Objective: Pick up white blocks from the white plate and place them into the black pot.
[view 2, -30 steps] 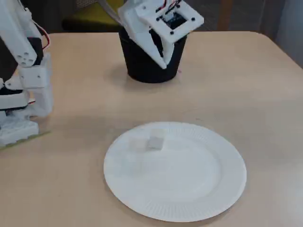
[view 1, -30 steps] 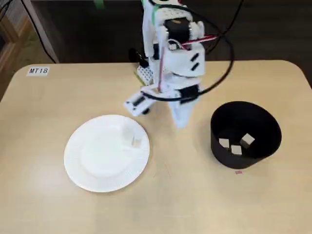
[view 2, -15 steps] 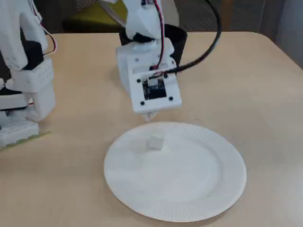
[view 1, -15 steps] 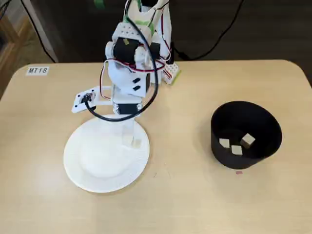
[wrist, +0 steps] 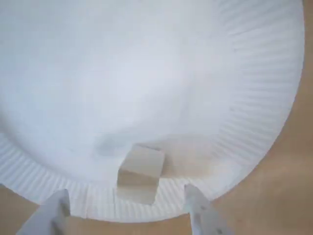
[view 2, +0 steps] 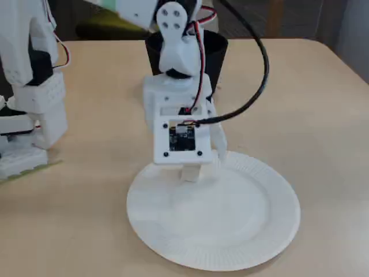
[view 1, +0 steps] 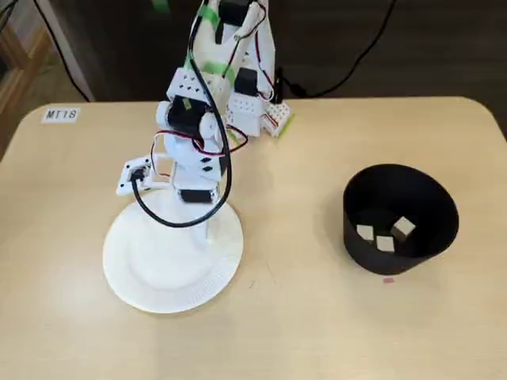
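The white plate (view 1: pixel 158 273) lies on the tan table, seen left of centre in a fixed view; it fills the wrist view (wrist: pixel 146 73) and shows in another fixed view (view 2: pixel 230 225). One white block (wrist: pixel 141 172) sits near the plate's rim. My gripper (wrist: pixel 124 193) is open, its two fingertips (wrist: pixel 190 196) on either side of the block with gaps on both sides. In a fixed view my gripper (view 1: pixel 206 231) reaches down at the plate's far edge. The black pot (view 1: pixel 356 237) stands to the right with three white blocks (view 1: pixel 385 244) inside. The arm partly hides the pot (view 2: pixel 216 55).
The arm's base (view 1: pixel 253 103) stands at the table's back edge; it also shows at the left (view 2: pixel 29 98). A label reading MT1S (view 1: pixel 62 115) is stuck at the back left. A small pink mark (view 1: pixel 388 279) lies in front of the pot.
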`<action>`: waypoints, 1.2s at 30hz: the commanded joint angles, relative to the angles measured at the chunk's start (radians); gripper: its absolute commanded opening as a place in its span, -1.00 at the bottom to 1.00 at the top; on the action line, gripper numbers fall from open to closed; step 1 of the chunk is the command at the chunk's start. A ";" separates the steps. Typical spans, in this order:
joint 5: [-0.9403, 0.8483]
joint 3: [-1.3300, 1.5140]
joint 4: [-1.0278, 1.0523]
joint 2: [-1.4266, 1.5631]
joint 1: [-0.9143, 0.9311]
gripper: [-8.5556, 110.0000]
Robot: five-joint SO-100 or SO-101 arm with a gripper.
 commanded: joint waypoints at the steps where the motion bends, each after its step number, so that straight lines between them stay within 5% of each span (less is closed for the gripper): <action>1: 0.011 -0.023 -0.017 -0.012 0.002 -0.29; 7: 0.028 -0.061 -0.028 -0.103 -0.008 -0.44; 12: 0.040 -0.121 -0.067 -0.175 -0.005 -0.90; 21: 0.012 -0.149 -0.129 -0.115 -0.029 -0.90; 28: 0.006 0.046 -0.572 0.287 -0.104 -0.90; 36: 0.031 0.077 -0.681 0.554 -0.310 -0.90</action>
